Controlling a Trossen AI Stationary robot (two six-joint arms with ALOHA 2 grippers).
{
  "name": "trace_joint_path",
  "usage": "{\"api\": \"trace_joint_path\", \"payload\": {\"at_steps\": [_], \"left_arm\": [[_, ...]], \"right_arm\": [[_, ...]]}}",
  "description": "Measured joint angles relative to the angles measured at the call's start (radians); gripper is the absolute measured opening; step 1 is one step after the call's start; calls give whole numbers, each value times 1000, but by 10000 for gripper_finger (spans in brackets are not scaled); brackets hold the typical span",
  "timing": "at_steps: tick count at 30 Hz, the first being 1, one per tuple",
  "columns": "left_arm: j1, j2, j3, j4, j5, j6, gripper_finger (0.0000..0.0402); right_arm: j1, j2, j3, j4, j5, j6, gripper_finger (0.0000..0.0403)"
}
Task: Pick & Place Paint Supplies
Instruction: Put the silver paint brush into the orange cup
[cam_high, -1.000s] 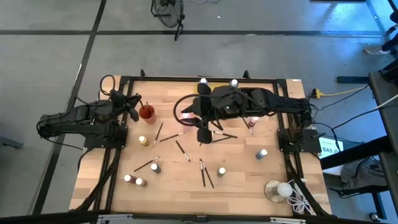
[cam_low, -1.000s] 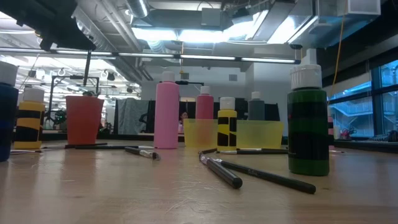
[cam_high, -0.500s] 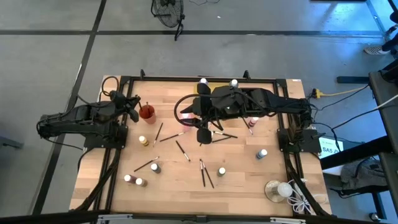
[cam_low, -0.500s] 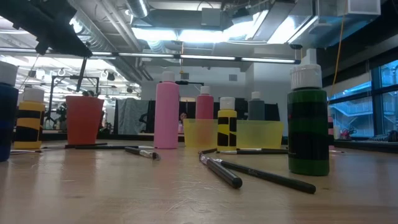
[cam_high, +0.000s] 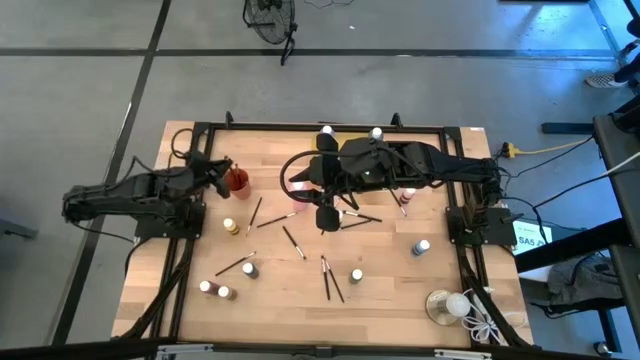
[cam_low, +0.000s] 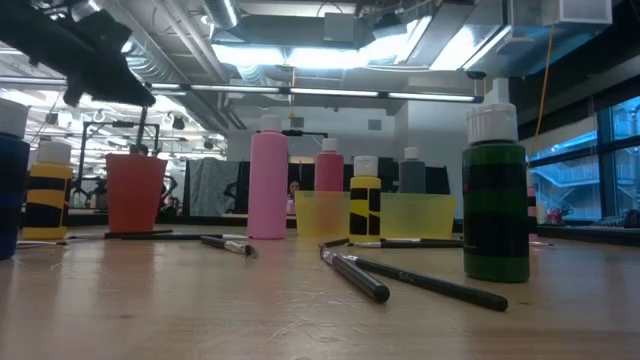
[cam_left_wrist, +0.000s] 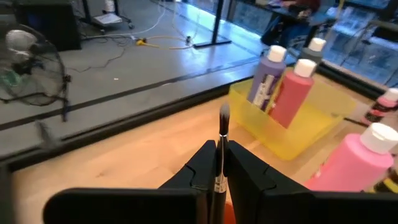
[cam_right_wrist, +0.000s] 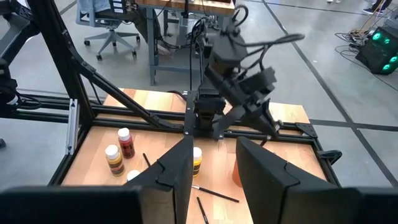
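While the left gripper pinches a paintbrush between its fingers, bristle end pointing out past the tips, it has crept over the last second toward the red cup at the left of the surface, and now hangs just beside and above it. In the low view the dark arm has dropped lower over that cup. I judge this to be the delivery step, with the brush about to be stood in the cup, so the next move calls for lining up over the rim before letting go.

Toward the middle, loose brushes and small white-capped bottles lie scattered on the wood, unchanged over that second, so most of the task looks undone. A yellow bin already holds a purple bottle and a pink one.

Further right, the right gripper has not moved, stretched over the middle of the surface with its fingers spread apart and nothing between them. At the near right corner sits a clear dish with a white ball.
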Motion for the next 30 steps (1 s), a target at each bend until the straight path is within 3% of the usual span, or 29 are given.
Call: {"api": "trace_joint_path", "payload": {"at_steps": [15, 20, 30], "left_arm": [[1, -1, -89, 35, -8, 12, 29], [1, 0, -114, 34, -8, -47, 30], [1, 0, -116, 34, -7, -47, 57]], "right_arm": [[0, 2, 0, -24, 0, -3, 125], [0, 2, 0, -33, 0, -3, 125], [-10, 3, 0, -32, 0, -3, 125]]}}
